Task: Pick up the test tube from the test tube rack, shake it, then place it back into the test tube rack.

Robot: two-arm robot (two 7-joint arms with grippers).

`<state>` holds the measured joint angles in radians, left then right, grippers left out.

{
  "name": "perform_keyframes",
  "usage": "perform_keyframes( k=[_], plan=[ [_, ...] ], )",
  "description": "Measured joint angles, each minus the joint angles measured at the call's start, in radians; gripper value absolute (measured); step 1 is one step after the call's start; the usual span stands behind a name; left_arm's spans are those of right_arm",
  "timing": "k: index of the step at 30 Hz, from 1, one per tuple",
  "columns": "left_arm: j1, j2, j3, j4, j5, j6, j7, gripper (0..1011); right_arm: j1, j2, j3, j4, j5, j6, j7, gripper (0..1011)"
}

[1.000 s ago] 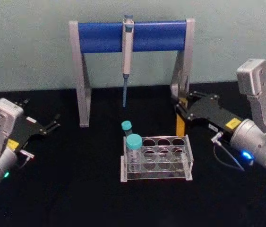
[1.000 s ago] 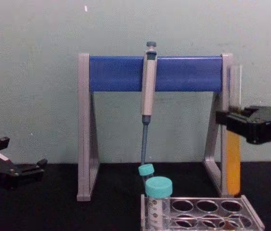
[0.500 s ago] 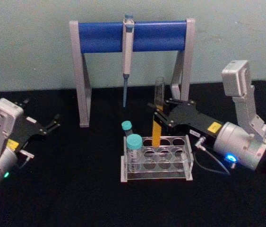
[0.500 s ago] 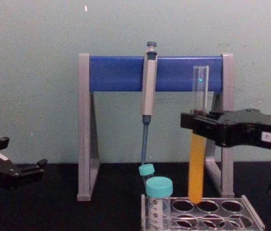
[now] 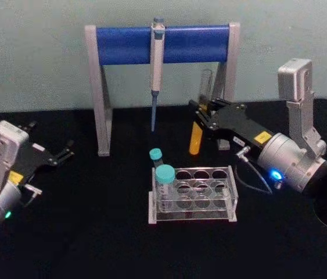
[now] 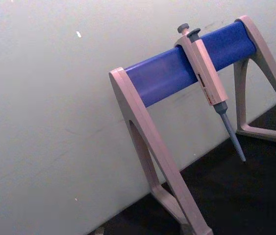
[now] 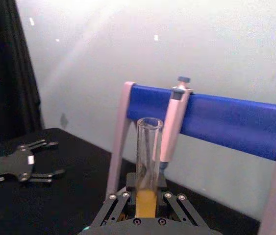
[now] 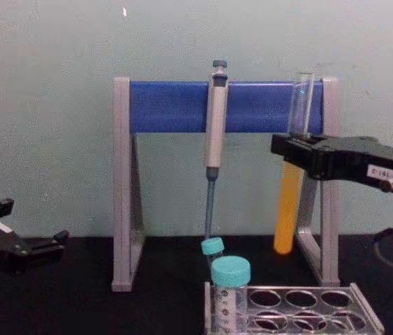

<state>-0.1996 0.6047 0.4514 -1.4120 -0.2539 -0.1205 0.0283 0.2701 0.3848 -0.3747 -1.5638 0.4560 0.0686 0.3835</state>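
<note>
Since 0.5 s ago: right gripper [image 5: 201, 118] has pulled up and back from over the rack [image 5: 233, 192] toward the stand [image 5: 163, 43]. The test tube [image 5: 195, 141] it holds has risen clear of the holes and leans more than before

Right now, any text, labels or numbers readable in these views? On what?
No text can be read.
On the right gripper, a white label: dark characters, too blurred to read.
Also there, a yellow sticker: too small to read.
On the left gripper, a second yellow sticker: too small to read.
On the test tube, rack and pipette: no markings I can make out.
</note>
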Motion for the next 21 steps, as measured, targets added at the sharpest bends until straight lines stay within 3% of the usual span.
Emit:
perform_keyframes(
  k=[21],
  plan=[
    [0.000, 0.000, 0.000, 0.000, 0.000, 0.000, 0.000, 1001, -0.012, -0.002, 0.022, -0.012, -0.022, 0.012, -0.026, 226]
  ],
)
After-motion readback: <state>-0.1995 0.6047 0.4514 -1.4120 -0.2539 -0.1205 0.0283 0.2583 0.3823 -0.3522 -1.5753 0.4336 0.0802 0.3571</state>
